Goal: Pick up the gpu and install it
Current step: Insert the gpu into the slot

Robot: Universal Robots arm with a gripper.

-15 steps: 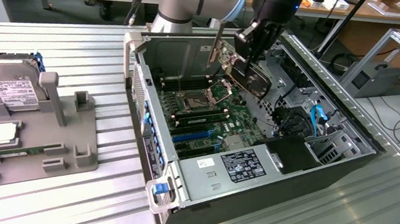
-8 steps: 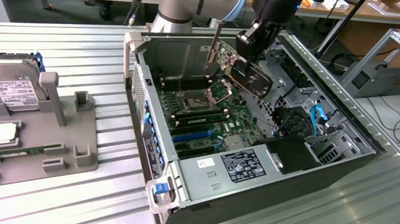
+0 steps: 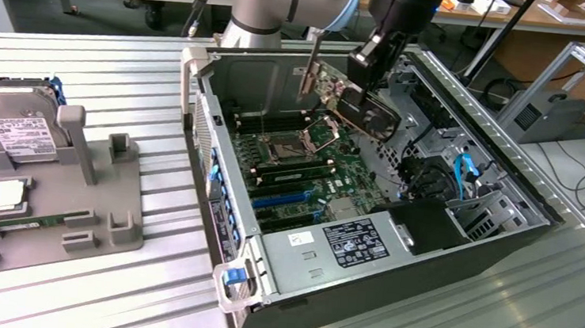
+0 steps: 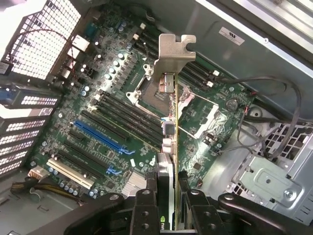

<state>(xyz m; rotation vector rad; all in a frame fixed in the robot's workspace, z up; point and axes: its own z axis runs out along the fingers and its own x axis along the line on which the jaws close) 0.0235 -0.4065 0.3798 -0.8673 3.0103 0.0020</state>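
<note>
Installation step in hand, as I judge.

Exterior view: gripper (image 3: 369, 82) clamped on gpu (image 3: 373, 117). Card hangs tilted inside open case (image 3: 279, 75), above motherboard (image 3: 303, 173), toward its 1 o'clock. Hard drive (image 3: 15, 128) on grey fixture (image 3: 54, 223), 9 o'clock from case, well apart.

Wrist view: gpu edge-on between fingers (image 4: 144, 210), bracket (image 4: 175, 49) at far end, not seated. Seating calls for edge lined with slot. Black cables (image 4: 264, 98) near, may obstruct.

In the exterior view the tray (image 3: 56, 201) lay at nine o'clock from the open case (image 3: 398, 296), with the hard drive (image 3: 15, 128) on its eleven o'clock corner. The gpu (image 3: 367, 115) hung inside the case, over the motherboard (image 3: 307, 173), toward twelve.
</note>
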